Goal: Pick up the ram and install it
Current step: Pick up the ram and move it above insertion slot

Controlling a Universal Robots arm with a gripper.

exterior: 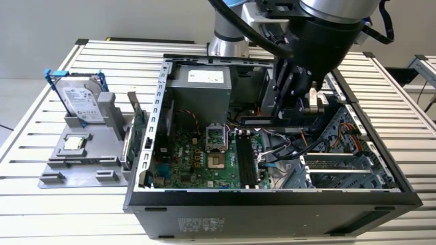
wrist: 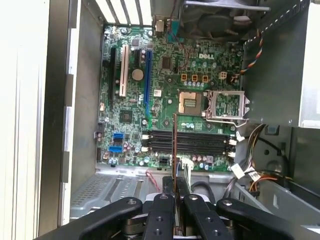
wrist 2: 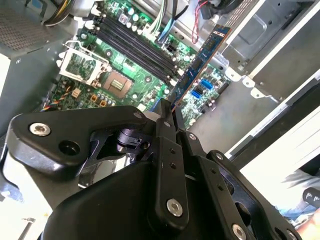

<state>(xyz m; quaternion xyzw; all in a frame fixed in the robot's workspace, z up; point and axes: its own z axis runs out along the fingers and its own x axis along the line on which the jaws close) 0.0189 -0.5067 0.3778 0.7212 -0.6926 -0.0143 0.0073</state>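
My gripper (wrist 2: 167,109) is shut on the ram (wrist 2: 202,62), a long dark blue stick with small chips that juts out from between the fingers. In the first wrist view the ram (wrist: 174,145) shows edge-on as a thin strip, hanging above the black memory slots (wrist: 187,142) of the green motherboard (wrist: 130,120) and crossing them at right angles. In the exterior view the gripper (exterior: 289,104) is held over the open computer case (exterior: 272,196), to the right of the slots (exterior: 246,158). The stick is clear of the slots, not seated.
On a grey holder (exterior: 51,163) at the exterior view's left stand a silver hard drive with blue brackets (exterior: 81,99), a small chip (exterior: 75,143) and a green card (exterior: 138,127). Inside the case are the power supply (exterior: 204,87), the CPU socket (wrist: 190,102) and loose cables (wrist: 245,170).
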